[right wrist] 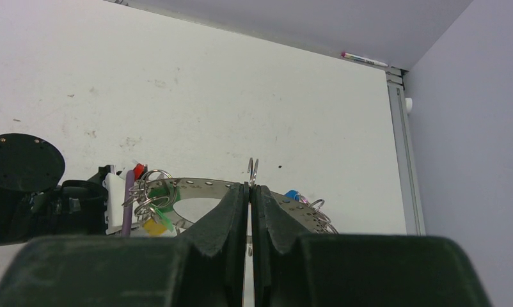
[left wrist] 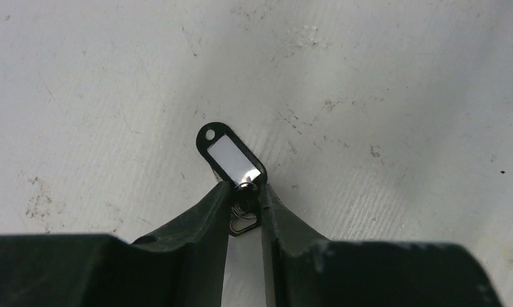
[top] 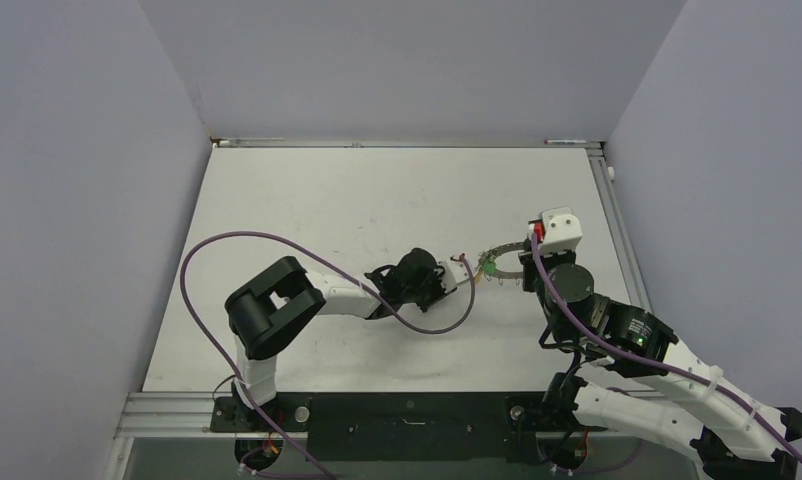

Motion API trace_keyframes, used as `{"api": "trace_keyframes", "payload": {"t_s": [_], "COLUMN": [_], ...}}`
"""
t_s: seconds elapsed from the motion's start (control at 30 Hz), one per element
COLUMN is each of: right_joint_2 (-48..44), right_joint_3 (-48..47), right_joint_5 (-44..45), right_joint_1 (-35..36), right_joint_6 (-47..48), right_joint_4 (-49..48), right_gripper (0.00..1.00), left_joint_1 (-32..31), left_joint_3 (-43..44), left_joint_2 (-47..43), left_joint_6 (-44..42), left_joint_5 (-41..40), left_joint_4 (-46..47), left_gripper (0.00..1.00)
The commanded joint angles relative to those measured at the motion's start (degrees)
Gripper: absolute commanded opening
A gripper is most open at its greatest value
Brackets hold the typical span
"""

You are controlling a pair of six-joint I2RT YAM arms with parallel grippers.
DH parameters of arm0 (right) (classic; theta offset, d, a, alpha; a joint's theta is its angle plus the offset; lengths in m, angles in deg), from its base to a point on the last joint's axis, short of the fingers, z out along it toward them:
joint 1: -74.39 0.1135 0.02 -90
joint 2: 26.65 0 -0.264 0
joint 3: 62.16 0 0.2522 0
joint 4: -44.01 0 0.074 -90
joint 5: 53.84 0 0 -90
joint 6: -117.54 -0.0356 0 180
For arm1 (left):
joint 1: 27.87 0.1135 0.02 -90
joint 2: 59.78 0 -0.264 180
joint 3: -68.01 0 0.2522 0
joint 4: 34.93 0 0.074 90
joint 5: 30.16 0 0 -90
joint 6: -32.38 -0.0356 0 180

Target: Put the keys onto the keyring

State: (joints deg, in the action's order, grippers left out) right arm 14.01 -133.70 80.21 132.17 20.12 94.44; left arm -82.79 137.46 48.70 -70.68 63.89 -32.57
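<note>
The keyring (right wrist: 203, 185), grey and perforated, was held up over the table's (top: 377, 190) right half, bare surface beyond it; right gripper (right wrist: 249, 192) pinched its rim, left gripper (left wrist: 244, 206) pinched a black-tagged key (left wrist: 230, 153) beside it

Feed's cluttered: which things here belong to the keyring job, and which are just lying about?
Job: black-tagged key, in left end effector; keyring, in right end effector; tagged keys hung on it.
Lying about: pen at far edge of table.
</note>
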Motion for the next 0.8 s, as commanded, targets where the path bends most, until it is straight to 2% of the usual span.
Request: {"api": "trace_keyframes", "payload": {"t_s": [0.0,0.07,0.5,0.77], "right_joint_2": [-0.1,0.0,0.2,0.2], "right_joint_3": [-1.9,-1.8,-1.1,-0.8], "right_joint_5": [0.3,0.3,0.2,0.0], "right_joint_1": [0.2,0.1,0.2,0.2], "right_joint_6": [-0.5,-0.5,-0.7,-0.5], "right_joint_4": [-1.9,-2.0,-3.0,-3.7], "right_gripper": [0.05,0.05,0.05,0.05], "left_joint_1": [-0.1,-0.1,1.2,3.3], "left_joint_3": [1.2,0.3,-2.8,-6.1], "left_joint_2": [0.4,0.3,-5.9,-13.5], "left_joint_6": [-1.1,-0.5,7.9,12.6], "left_joint_5": [-0.7,-0.3,0.6,3.7], "left_joint_4": [0.1,1.5,2.5,3.8], "left_gripper": [0.14,0.01,0.00,0.00]}}
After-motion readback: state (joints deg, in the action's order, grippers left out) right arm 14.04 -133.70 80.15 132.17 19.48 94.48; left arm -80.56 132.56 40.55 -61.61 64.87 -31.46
